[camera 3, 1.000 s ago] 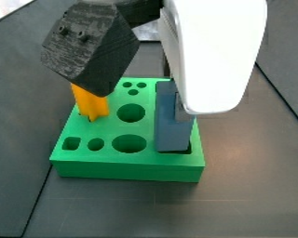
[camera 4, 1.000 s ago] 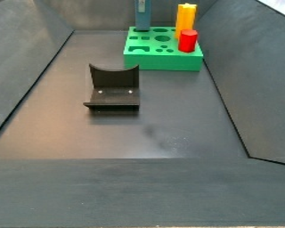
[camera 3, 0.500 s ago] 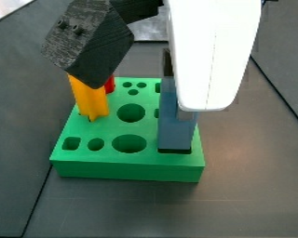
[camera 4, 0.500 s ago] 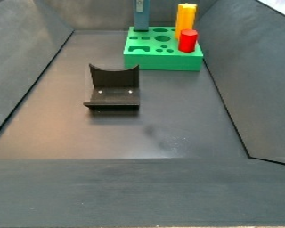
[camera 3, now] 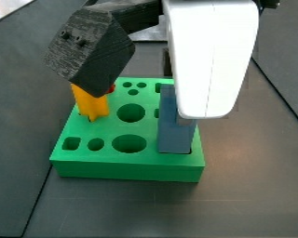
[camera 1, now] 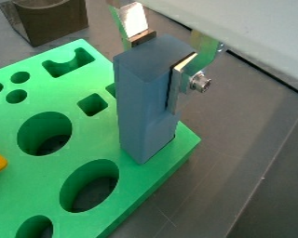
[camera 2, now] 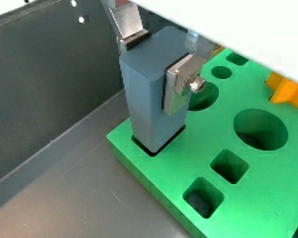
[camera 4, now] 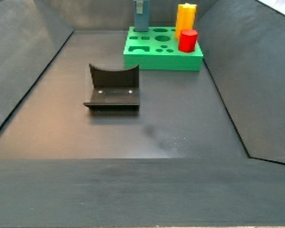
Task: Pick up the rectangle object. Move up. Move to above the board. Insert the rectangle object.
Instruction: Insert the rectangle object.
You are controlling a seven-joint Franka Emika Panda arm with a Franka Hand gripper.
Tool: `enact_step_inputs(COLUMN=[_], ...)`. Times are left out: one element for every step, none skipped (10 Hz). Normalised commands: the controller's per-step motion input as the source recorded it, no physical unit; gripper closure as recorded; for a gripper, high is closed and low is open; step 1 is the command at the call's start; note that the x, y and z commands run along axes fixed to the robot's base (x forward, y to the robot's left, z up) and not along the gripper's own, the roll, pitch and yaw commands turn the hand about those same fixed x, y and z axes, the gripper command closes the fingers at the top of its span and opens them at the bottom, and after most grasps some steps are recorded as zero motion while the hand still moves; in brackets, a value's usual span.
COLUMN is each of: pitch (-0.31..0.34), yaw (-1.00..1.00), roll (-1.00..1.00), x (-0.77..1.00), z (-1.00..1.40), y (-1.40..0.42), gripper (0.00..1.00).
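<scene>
The rectangle object, a slim blue-grey block, stands upright with its foot over a hole at a corner of the green board. It shows the same way in the wrist view and in both side views. My gripper sits round the block's top. One silver finger lies flat on a side face and the second one stands at the far edge. In a side view the white arm casing hides the fingers.
A yellow star post and a red cylinder stand in the board. The dark fixture stands on the grey floor in front of the board. Sloped dark walls ring the floor.
The arm casing and its black camera block shift slightly, up then down. The block stays over the board's corner hole throughout.
</scene>
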Motion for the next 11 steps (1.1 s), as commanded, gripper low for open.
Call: enact_step_inputs(pitch=[-0.051, -0.066, -0.036, 0.000, 0.000, 0.000, 0.000, 0.000, -0.010, -0.027, -0.017], yaw=[0.00, -0.07, -0.04, -0.02, -0.01, -0.04, -0.08, -0.10, -0.17, -0.17, -0.15], roll=[0.00, -0.02, 0.00, 0.03, 0.11, 0.07, 0.02, 0.00, 0.00, 0.00, 0.00], x=[0.06, 0.12, 0.01, 0.00, 0.00, 0.00, -0.06, -0.08, -0.15, -0.19, -0.19], z=[-0.11, -0.15, -0.20, -0.30, -0.25, -0.20, -0.14, -0.08, -0.08, -0.08, -0.13], y=[-0.05, 0.00, 0.00, 0.00, 0.00, 0.00, 0.00, 0.00, 0.01, 0.00, 0.00], gripper=[1.00, 1.00, 1.00, 1.00, 1.00, 1.00, 1.00, 1.00, 1.00, 1.00, 1.00])
